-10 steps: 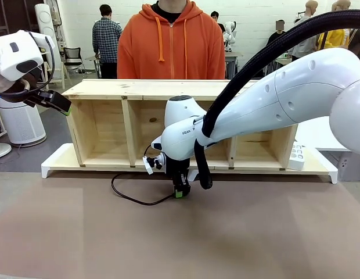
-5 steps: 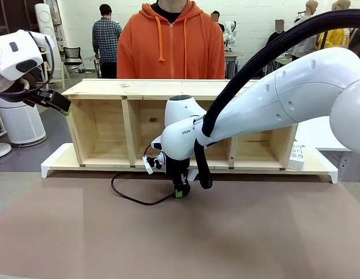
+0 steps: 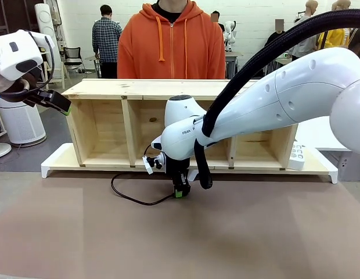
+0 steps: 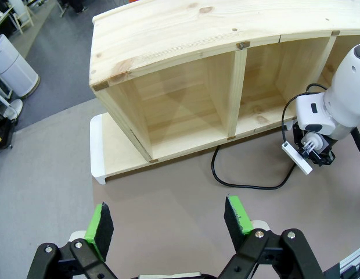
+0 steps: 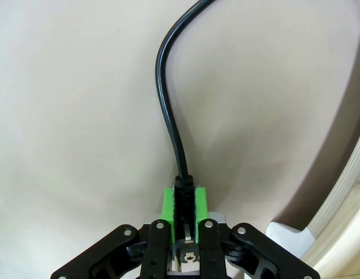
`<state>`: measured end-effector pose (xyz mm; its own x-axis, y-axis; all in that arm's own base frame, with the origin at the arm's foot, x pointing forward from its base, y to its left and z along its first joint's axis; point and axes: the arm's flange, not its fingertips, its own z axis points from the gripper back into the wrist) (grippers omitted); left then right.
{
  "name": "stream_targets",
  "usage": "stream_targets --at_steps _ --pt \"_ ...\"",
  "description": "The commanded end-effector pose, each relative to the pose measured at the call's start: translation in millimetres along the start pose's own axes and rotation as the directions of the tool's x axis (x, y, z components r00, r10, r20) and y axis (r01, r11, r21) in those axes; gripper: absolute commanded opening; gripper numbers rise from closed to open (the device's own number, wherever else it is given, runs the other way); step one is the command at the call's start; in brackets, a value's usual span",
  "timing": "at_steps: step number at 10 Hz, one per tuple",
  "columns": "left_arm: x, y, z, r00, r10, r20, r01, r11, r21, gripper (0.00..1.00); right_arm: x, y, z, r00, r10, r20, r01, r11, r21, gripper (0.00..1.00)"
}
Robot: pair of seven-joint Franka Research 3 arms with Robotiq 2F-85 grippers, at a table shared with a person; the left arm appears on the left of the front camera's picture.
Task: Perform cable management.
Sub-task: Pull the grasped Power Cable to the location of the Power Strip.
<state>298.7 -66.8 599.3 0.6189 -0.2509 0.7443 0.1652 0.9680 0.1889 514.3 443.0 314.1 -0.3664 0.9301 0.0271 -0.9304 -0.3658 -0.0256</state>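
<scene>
Smooth black cable (image 5: 168, 116) (slight sheen); shelf (image 3: 139, 89) bare pale wood; tabletop (image 3: 255, 232) matt.

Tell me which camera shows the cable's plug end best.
The right wrist view: the cable runs straight into the right hand, its plug end pinched between the green pads. The front view shows its loop on the table; the left wrist view shows that loop from above.
</scene>
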Motion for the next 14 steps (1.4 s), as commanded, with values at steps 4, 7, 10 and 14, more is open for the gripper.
stream_targets --at_steps 4,7,10,14 --pt "0.7 -0.2 -1.4 1.0 0.0 0.002 0.0 1.0 0.001 1.0 -0.5 -0.1 -0.2 1.0 -0.001 -0.001 0.001 1.0 0.0 0.0" --pt "0.7 -0.2 -1.4 1.0 0.0 0.002 0.0 1.0 0.001 1.0 -0.5 -0.1 -0.2 1.0 -0.001 -0.001 0.001 1.0 0.0 0.0" --pt "0.7 -0.2 -1.4 1.0 0.0 0.002 0.0 1.0 0.001 1.0 5.4 15.5 26.3 0.999 -0.041 0.002 0.041 0.998 -0.039 0.16" --pt "0.7 -0.2 -1.4 1.0 0.0 0.002 0.0 1.0 0.001 1.0 8.5 72.2 63.2 0.998 -0.053 -0.022 0.051 0.994 -0.1 0.16"
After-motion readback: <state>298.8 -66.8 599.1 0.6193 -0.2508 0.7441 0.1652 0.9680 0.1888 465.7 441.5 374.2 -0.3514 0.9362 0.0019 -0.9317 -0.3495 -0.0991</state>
